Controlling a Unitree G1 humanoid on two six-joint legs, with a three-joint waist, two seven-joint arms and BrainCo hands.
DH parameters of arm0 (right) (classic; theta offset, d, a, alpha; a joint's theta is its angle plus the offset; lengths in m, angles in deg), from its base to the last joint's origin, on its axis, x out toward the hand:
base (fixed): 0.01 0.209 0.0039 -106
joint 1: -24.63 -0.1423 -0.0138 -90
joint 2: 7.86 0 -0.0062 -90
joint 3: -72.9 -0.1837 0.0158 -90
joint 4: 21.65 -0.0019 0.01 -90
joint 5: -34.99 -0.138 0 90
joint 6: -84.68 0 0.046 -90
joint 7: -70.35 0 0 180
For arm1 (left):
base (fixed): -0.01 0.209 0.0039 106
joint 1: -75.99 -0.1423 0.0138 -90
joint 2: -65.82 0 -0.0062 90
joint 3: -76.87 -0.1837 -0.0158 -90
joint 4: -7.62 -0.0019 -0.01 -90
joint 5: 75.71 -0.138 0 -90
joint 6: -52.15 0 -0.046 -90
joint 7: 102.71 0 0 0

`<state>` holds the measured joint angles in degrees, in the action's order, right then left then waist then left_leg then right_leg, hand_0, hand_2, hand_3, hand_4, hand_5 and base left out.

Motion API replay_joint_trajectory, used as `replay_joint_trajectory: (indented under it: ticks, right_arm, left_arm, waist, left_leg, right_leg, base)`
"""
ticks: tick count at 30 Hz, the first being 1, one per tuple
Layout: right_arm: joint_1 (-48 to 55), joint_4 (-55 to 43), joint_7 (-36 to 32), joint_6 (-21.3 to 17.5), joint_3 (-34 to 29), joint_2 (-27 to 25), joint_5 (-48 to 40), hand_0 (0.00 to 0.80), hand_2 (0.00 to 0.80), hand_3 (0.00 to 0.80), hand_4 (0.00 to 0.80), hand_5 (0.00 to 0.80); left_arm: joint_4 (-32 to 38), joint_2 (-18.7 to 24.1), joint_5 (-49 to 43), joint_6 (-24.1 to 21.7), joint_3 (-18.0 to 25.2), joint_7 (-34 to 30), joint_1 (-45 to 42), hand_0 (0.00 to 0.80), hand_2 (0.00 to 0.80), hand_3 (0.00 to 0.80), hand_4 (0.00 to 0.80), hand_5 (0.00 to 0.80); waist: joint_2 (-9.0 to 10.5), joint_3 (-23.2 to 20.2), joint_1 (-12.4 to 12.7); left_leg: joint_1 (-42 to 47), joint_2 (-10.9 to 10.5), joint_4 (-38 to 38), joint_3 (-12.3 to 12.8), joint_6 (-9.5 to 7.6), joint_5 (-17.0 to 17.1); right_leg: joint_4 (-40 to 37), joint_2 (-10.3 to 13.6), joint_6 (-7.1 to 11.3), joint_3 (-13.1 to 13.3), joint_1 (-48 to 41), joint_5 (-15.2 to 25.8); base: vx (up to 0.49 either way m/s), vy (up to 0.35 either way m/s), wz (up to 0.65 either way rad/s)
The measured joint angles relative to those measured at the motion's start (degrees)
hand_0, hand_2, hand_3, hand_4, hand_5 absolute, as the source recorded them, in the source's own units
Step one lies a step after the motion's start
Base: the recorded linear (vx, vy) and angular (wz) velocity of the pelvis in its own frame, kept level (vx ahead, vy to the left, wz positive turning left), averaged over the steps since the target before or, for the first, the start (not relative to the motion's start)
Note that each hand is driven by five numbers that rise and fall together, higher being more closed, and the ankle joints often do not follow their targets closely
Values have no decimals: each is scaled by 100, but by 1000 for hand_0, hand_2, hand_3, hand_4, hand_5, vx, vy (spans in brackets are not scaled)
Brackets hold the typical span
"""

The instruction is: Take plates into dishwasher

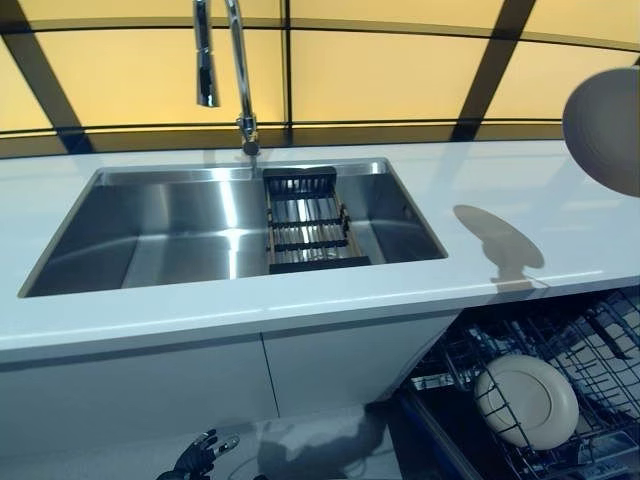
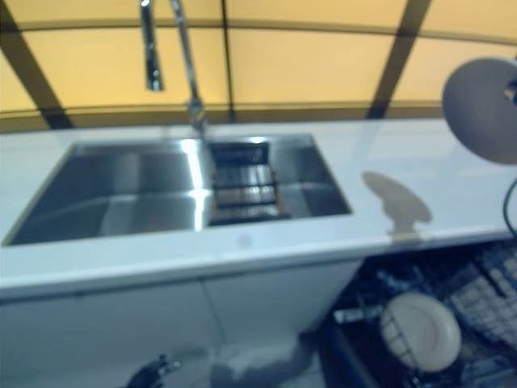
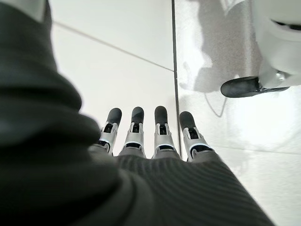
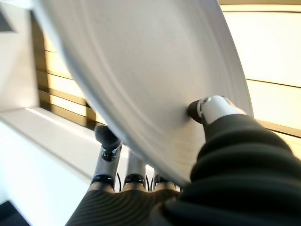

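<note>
Pinched between thumb and fingers, the right hand (image 4: 211,141) holds 1 white plate (image 1: 605,125) tilted in the air above the white counter (image 1: 520,190). Down by the floor, the left hand (image 3: 150,141) hangs with fingers straight, holding nothing. 1 more plate (image 1: 527,402) stands in the dishwasher rack (image 1: 600,350).

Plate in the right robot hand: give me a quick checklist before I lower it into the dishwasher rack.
1. Grip: the right robot hand pinches the plate between thumb and fingers: ok.
2. Plate height: held up over the counter, clear of it: ok.
3. Dishwasher rack pulled out below the counter: ok.
4. Free slot: one plate already stands in the rack; a free slot beside it: ok.
5. Left robot hand hangs low, fingers straight, away from the rack: ok.
</note>
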<state>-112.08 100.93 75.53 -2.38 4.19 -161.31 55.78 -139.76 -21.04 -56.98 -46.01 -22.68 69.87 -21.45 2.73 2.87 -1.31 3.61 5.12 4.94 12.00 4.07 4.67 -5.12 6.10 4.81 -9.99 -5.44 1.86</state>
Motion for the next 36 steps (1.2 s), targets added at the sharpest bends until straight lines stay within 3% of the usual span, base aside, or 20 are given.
replay_joint_trajectory:
  ticks: [10,14,23,36]
  right_arm:
    - [2113,-27,-92,-53,-1723,-54,-2,800,800,800,800,800]
    - [2686,-68,-222,-64,-2074,-9,-81,800,800,800,800,800]
    - [3140,-120,-481,-143,-2362,359,-128,800,800,800,800,800]
    - [3465,-295,-637,-80,-2364,1076,-126,800,800,800,800,800]
  left_arm:
    - [-58,-19,-224,-9,3,-104,4,0,0,0,0,0]
    - [-63,-17,-226,-7,0,-144,28,0,0,0,0,0]
    - [-135,-15,-232,-7,-3,-161,268,0,0,0,0,0]
    - [-228,7,-237,-1,-1,-163,348,0,0,0,0,0]
  waist:
    - [8,20,-343]
    - [34,54,-498]
    - [49,152,-732]
    - [9,311,-701]
  left_leg:
    - [89,45,2,290,3,-102]
    - [117,73,1,387,38,-123]
    - [202,95,20,549,41,-177]
    - [185,90,0,616,46,-197]
  right_leg:
    - [0,-33,16,270,75,-1]
    - [1,-79,15,350,110,3]
    - [0,-86,17,492,119,9]
    - [2,-81,16,543,165,10]
  base:
    - [-22,-23,-15]
    - [-24,-27,-15]
    - [-10,-8,-9]
    - [-6,-7,-2]
